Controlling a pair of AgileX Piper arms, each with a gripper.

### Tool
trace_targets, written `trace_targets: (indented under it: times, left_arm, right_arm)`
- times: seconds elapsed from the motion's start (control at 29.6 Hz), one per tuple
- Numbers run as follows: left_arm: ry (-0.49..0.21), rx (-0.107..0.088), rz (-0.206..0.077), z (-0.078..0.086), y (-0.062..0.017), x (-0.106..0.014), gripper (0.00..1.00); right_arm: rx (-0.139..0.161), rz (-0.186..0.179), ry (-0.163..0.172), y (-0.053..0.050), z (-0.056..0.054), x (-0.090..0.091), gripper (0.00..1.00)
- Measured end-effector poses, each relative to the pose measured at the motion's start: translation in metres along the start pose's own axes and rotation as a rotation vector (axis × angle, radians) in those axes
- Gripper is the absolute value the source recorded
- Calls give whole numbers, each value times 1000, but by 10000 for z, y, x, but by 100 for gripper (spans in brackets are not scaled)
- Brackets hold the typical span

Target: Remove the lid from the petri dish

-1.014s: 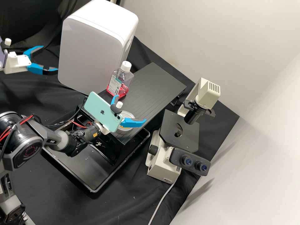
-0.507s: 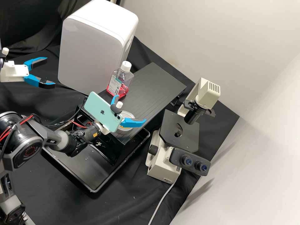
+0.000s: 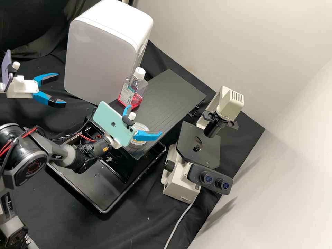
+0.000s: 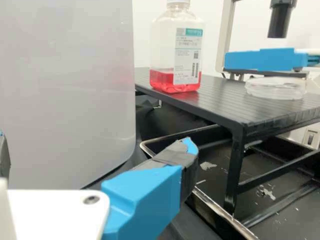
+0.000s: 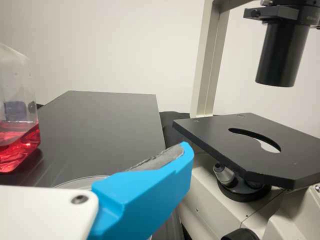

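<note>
As right gripper [image 3: 145, 120] overhangs dish [image 4: 275, 87], seemingly lidded

A plain off-white wall [image 3: 249, 38] rises behind my surface [image 3: 145, 224], which is draped in black cloth [image 3: 34, 116].

I see clear, glossy plastic in the petri dish [image 4: 276, 86], a matt ribbed platform [image 3: 173, 93], a black cloth-covered bench [image 3: 148, 221].

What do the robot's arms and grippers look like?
The right arm is dark grey with rounded joints, red and black cables and a red ring on one joint. The left gripper and right gripper are white with blue fingers; a purple phone rides the left, a mint phone the right.
</note>
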Motion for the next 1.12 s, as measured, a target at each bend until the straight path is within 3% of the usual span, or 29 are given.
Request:
trace_targets:
  times: [0.64, 0.74, 1.05, 1.12]
  left_arm:
    - [20, -1, 25, -59, 54, 57, 100]
    - [9, -1, 3, -24, 5, 13, 100]
    - [-90, 12, -84, 235, -158, -281, 100]
    - [-114, 32, -94, 288, -179, -327, 100]
  right_arm:
    - [0, 0, 0, 0, 0, 0, 100]
    - [0, 0, 0, 0, 0, 0, 100]
    - [0, 0, 0, 0, 0, 0, 100]
    - [0, 0, 0, 0, 0, 0, 100]
